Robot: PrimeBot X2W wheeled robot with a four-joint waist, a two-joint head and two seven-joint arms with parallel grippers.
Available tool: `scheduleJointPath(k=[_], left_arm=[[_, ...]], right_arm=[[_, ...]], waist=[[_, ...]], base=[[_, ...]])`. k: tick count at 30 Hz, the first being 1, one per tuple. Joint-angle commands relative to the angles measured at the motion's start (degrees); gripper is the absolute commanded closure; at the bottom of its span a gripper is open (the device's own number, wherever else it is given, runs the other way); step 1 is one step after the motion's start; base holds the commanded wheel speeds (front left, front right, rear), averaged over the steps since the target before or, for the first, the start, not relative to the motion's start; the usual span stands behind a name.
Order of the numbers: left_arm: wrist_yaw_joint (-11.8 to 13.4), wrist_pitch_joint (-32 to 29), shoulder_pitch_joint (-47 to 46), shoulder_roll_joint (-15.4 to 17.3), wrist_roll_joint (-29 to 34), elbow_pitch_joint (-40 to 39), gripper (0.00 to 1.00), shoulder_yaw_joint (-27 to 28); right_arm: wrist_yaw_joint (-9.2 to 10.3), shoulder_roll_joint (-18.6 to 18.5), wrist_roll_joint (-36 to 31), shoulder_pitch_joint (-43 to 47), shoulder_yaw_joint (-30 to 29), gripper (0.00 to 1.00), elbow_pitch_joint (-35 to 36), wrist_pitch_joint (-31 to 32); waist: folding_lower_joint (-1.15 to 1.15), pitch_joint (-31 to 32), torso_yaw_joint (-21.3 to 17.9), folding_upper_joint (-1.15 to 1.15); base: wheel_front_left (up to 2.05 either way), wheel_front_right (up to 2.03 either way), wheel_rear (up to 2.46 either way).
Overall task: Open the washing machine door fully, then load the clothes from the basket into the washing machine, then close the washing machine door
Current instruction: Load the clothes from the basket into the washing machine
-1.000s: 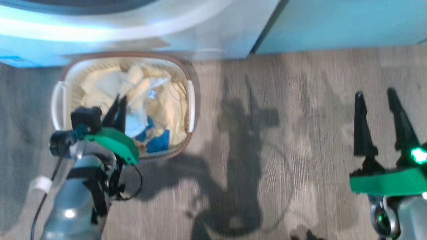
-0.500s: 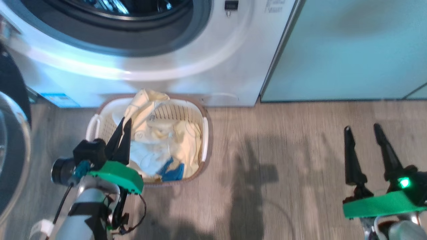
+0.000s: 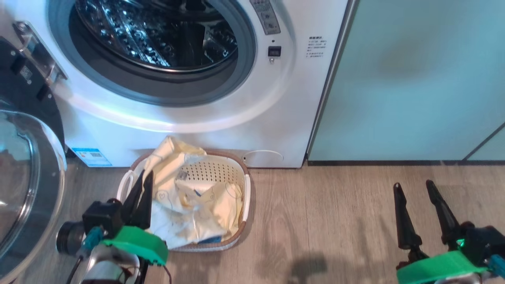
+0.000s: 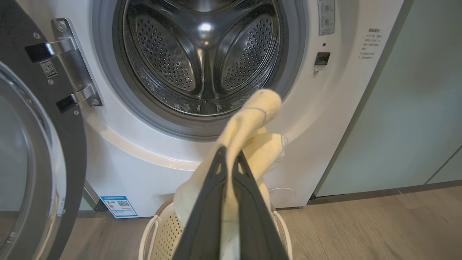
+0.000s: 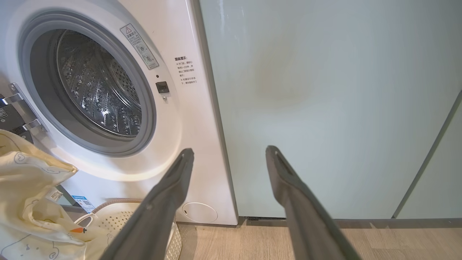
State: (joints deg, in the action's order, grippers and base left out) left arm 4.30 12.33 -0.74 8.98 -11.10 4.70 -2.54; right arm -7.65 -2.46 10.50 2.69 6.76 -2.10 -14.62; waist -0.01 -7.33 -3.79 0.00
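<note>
The door (image 3: 27, 165) is swung wide on its hinge at the washer's (image 3: 197, 114) left side, so the first step looks done. The drum (image 4: 202, 54) lies exposed and looks bare inside, so loading appears to have only begun.

The basket (image 3: 215, 172) sits on the floor at the washer's foot, just below the drum mouth. Most of the clothes (image 3: 189, 205) lie heaped in it, pale yellow with a sliver of blue at the edge farthest from the washer.

The left end effector (image 3: 145, 175) is clamped on one pale yellow piece (image 4: 249, 122). That piece hangs lifted in front of the washer, its top about level with the lower lip of the mouth, while its tail trails down into the basket. It has not yet entered the drum.

The right end effector (image 3: 412, 184) holds nothing, its fingers spread wide, and it is well off to the washer's right, facing the green cabinet (image 5: 325, 108).

Left to do, by this reading: carry the held piece into the drum, fetch the rest of the pile, then swing the door closed.
</note>
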Motion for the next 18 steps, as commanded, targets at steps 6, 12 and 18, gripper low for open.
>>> scheduleJointPath(k=[6,12,18], left_arm=[[1.09,-0.96,0.66,1.35,0.22,-4.90,1.00,2.34],[1.57,-1.68,1.98,1.41,-0.01,-6.44,1.00,2.23],[1.90,-1.97,2.57,1.42,-0.28,-7.23,1.00,2.07]], right_arm=[[0.16,-0.42,-0.12,0.25,1.23,0.00,1.46,-0.38],[0.16,-0.42,0.17,0.69,1.36,0.00,1.50,-0.38],[0.16,-0.42,0.30,0.79,1.70,0.00,1.52,-0.38]], waist=[[0.01,1.53,0.14,0.00],[0.01,2.29,0.32,0.00],[0.01,2.40,0.29,0.00]], base=[[0.00,0.00,0.00],[0.00,0.00,0.00],[0.00,0.00,0.00]])
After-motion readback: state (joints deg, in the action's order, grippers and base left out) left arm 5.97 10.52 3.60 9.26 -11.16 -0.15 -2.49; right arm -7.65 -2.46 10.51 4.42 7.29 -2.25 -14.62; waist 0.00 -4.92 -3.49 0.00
